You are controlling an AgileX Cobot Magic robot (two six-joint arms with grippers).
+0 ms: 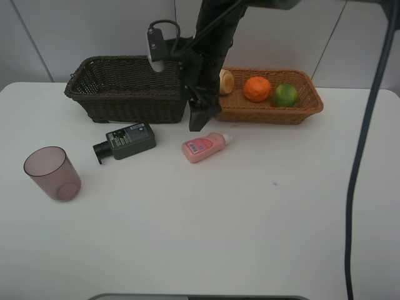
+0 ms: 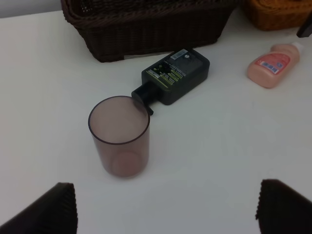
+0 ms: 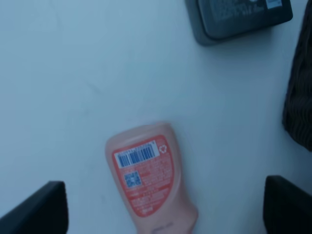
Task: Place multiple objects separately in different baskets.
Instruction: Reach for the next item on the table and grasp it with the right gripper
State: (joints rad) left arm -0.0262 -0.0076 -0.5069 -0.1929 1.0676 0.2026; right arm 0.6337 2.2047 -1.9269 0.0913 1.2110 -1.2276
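Right wrist view: your right tool (image 3: 158, 207) hangs wide over the pink bottle (image 3: 146, 175). Next you likely lower, close, and carry it to the dark brown basket (image 1: 125, 100).

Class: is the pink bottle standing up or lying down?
Lying down: the pink bottle rests flat on the white table, its barcode label facing up.

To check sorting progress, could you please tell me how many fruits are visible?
3, all in the tan basket: a pale fruit partly behind the arm, an orange in the middle, a green fruit rightmost. The dark basket may hide more.
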